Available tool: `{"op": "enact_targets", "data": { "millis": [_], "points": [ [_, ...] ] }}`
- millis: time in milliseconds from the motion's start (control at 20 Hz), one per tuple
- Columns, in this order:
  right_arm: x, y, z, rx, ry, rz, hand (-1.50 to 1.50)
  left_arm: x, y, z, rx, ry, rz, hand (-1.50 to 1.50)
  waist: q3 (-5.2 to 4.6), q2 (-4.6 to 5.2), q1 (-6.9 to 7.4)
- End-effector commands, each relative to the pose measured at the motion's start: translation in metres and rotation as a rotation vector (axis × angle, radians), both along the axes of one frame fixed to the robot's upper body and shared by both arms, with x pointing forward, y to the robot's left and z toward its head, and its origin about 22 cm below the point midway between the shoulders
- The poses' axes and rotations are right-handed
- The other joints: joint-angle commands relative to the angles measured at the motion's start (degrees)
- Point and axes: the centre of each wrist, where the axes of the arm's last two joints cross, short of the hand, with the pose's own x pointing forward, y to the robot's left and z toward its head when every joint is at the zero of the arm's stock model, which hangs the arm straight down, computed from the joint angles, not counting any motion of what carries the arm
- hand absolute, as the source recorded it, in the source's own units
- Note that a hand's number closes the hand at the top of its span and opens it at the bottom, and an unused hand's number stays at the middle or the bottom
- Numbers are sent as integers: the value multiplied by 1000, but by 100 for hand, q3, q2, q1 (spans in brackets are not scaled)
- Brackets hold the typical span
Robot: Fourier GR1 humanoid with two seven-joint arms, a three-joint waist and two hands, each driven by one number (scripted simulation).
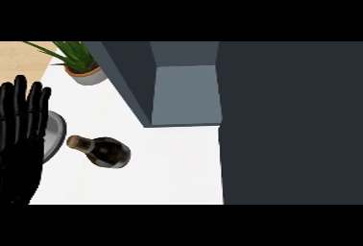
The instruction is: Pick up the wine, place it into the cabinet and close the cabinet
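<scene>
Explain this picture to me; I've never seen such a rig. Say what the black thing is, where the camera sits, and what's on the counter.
The camera sits at a humanoid robot's head, looking steeply down at a white counter. The black shape at the left edge is its left hand, open, resting, holding nothing; the right hand is out of view. On the counter are a corked wine bottle, a grey plate partly behind the hand, and a potted plant. The dark box is an open cabinet.
</scene>
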Motion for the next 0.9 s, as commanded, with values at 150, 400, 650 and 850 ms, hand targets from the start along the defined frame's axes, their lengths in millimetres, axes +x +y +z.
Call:
{"op": "enact_targets", "data": {
  "millis": [150,400,650,850],
  "points": [
    [-30,-4,3,-23,-13,31,-150,-3,10,-20,-119,-68,-184,-150,-141,46,81],
    [-39,7,-8,29,205,329,-150,-8,5,-26,-386,204,-360,-150,-138,36,61],
    [-75,1,23,39,249,355,-150,-39,29,25,-403,226,-412,-150,-131,18,130],
    [-98,9,44,66,222,348,-150,-49,44,50,-424,253,-391,-150,-134,33,126]
  ]
}}
